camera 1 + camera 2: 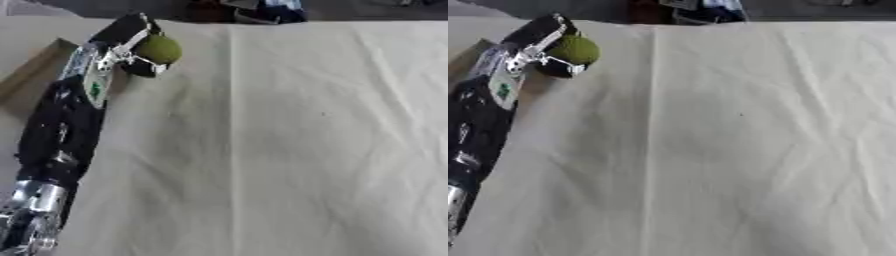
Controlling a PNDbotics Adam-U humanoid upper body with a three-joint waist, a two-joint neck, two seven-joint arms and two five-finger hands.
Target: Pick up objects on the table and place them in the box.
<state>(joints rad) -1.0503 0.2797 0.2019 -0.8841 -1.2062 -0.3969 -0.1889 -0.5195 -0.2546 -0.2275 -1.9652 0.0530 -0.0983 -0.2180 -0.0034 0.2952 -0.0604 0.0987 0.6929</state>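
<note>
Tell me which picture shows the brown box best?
The left eye view: the box shows as a long brown flap left of the arm. The right eye view shows only a small corner by the left edge. Beside the box, the left robot hand holds a green ball.

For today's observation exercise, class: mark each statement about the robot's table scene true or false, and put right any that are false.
1. The left hand has its fingers curled round a green ball. True.
2. The ball lies loose in the middle of the table. False: it is in the left hand, near the table's far left.
3. The table is covered with a pale cloth. True.
4. The right hand is reaching for the ball. False: the right hand shows in neither view.
5. A brown cardboard box shows at the left edge, beside the left arm. True.
</note>
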